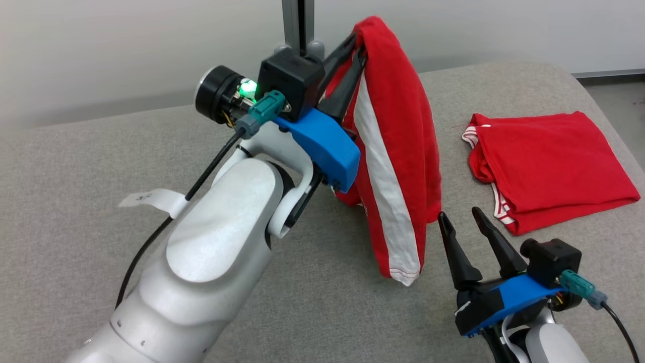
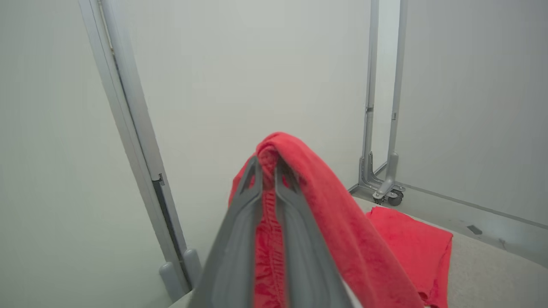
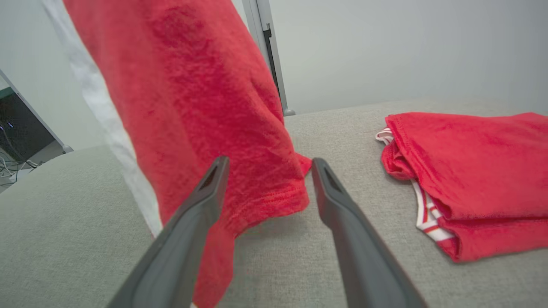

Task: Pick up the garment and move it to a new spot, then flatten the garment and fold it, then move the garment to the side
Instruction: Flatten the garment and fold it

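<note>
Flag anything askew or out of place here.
Nothing is spilled or damaged. The garment hangs bunched and lopsided from the shut left gripper, clear of flat. The folded garment to the right lies neat, apart from striped trim poking out at its near-left edge.

I read this as a robotics lab or test cell, not a home. My work surface (image 1: 75,212) is a wide padded table covered in plain grey fabric, with a rounded corner. Around it stand blank white partition panels (image 2: 239,77) held in bare metal posts (image 2: 370,107) — the foot of one rides on a small castor wheel (image 2: 394,198). Past the table's edge the floor (image 1: 612,96) is flat and grey. Off to one side a dark unit (image 3: 21,124) sits with loose cables (image 3: 8,169). A paper tag (image 1: 146,199) hangs on my left arm's cable (image 1: 211,161) — and the red garment (image 1: 398,151) has a matching folded twin (image 1: 549,161) nearby.
</note>
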`<state>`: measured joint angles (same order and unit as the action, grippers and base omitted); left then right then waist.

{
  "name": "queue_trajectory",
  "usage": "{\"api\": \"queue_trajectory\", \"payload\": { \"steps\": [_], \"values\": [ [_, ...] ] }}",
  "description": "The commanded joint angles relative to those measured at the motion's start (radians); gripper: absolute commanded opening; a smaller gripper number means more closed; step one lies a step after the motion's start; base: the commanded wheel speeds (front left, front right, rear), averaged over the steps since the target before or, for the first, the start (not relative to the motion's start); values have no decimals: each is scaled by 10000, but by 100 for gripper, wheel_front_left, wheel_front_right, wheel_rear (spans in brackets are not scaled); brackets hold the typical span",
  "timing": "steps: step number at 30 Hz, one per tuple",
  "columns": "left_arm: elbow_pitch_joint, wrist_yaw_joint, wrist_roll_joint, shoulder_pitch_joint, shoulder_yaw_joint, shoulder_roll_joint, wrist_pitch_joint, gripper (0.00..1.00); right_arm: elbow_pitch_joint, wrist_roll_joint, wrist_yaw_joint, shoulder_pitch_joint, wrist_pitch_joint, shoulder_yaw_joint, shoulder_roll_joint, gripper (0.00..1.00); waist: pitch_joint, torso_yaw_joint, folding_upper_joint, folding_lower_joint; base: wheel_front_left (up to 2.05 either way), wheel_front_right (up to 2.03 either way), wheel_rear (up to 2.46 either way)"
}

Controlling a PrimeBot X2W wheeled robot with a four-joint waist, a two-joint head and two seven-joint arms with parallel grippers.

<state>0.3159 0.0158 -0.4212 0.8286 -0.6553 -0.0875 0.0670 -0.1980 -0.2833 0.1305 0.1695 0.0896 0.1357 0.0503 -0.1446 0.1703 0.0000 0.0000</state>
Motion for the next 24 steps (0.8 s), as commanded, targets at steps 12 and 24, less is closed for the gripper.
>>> {"api": "queue_trajectory", "payload": {
  "steps": [12,24],
  "values": [
    [429,-1016,-173,-2308,301,-1683,773,0,273,107,7,-229,-24,-423,5,100,-283,-1453,0,0,0,0,0],
    [-1043,-1912,-807,-5409,571,-3258,1779,0,385,83,7,-106,-79,-289,8,100,-362,-1948,0,0,0,0,0]
  ]
}}
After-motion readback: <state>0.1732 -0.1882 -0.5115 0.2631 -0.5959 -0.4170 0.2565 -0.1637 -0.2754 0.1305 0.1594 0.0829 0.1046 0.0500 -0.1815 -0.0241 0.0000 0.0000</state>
